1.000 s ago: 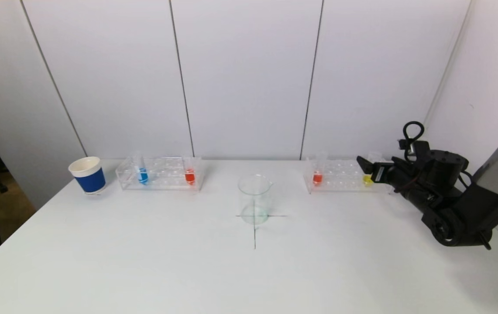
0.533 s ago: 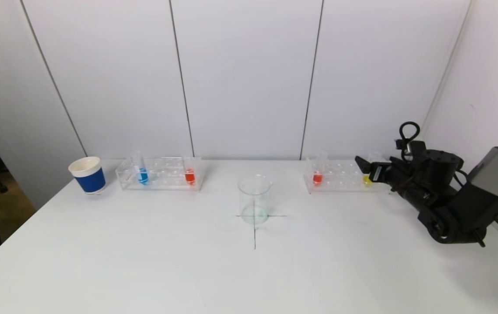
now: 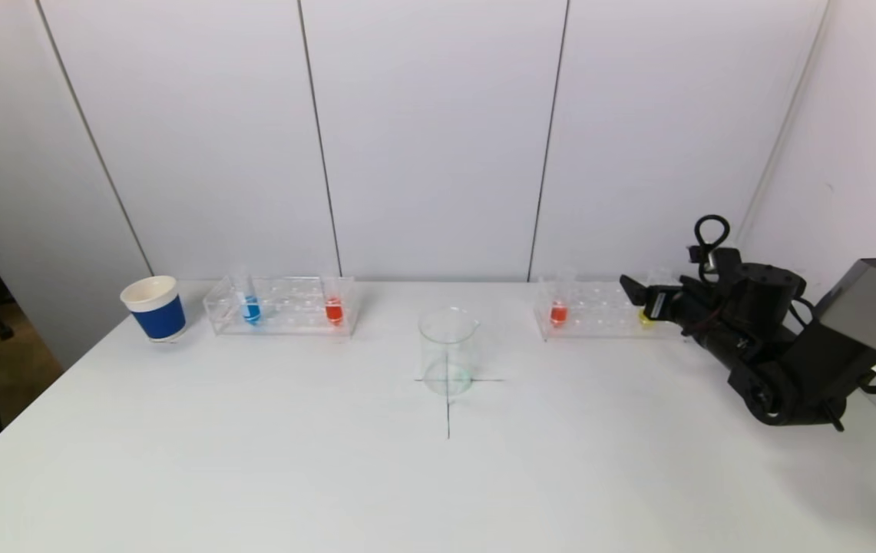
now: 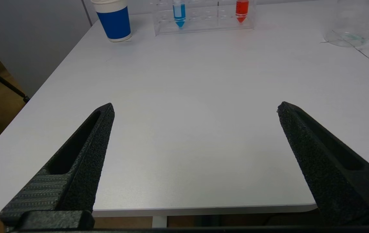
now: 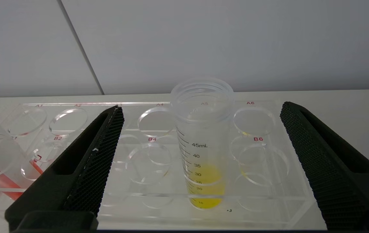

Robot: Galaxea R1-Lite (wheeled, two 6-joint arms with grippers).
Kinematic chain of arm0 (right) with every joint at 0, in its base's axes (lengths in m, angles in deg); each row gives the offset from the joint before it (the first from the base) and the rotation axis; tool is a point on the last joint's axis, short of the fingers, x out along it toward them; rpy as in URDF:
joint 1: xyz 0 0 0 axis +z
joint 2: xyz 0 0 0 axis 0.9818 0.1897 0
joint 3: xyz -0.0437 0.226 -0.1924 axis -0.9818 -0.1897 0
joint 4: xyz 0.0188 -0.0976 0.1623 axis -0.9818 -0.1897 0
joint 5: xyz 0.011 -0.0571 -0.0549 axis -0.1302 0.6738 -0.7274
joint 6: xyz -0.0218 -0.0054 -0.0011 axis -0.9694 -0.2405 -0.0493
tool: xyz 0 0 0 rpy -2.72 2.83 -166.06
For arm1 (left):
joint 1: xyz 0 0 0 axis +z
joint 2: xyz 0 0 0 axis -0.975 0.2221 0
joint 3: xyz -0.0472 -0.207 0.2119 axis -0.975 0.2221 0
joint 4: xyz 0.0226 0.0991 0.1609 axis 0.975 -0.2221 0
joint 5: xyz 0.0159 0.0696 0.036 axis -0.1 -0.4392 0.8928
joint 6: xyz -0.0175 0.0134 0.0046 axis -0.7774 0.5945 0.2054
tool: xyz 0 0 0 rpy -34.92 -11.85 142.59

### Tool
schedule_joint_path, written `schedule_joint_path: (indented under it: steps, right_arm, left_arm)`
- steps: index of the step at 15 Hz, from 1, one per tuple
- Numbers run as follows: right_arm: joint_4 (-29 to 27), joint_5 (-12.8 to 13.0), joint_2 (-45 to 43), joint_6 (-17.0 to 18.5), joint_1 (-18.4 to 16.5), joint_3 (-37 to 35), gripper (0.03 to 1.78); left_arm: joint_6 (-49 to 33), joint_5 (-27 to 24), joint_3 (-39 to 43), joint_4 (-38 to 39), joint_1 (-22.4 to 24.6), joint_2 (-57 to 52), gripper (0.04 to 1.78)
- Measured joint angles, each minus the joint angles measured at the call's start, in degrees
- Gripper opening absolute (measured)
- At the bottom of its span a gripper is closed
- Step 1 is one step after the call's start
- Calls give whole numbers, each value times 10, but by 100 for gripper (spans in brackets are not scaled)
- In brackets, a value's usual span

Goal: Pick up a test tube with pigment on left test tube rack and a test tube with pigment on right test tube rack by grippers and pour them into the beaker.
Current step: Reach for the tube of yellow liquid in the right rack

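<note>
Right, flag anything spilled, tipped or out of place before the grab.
Nothing stands out. The yellow tube stands upright in the right rack, centred between the open right tool's fingers, not yet touched. The beaker is upright on its cross mark, and no spill shows on the table. The left tool is open above the table.

Blue paper cup [image 3: 153, 308] at table's [image 3: 253, 461] left, black cross mark [image 3: 449, 399]

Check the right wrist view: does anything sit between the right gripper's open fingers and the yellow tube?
Nothing: in the right wrist view the yellow tube stands in the right rack, centred before the open right gripper, untouched.
</note>
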Motion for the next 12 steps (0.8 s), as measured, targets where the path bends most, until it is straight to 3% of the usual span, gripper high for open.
schedule_joint_path:
  steps: [12]
  right_arm:
    - [0, 1, 8, -2, 3, 5, 176]
  left_arm:
    - [0, 0, 0, 0, 0, 0, 176]
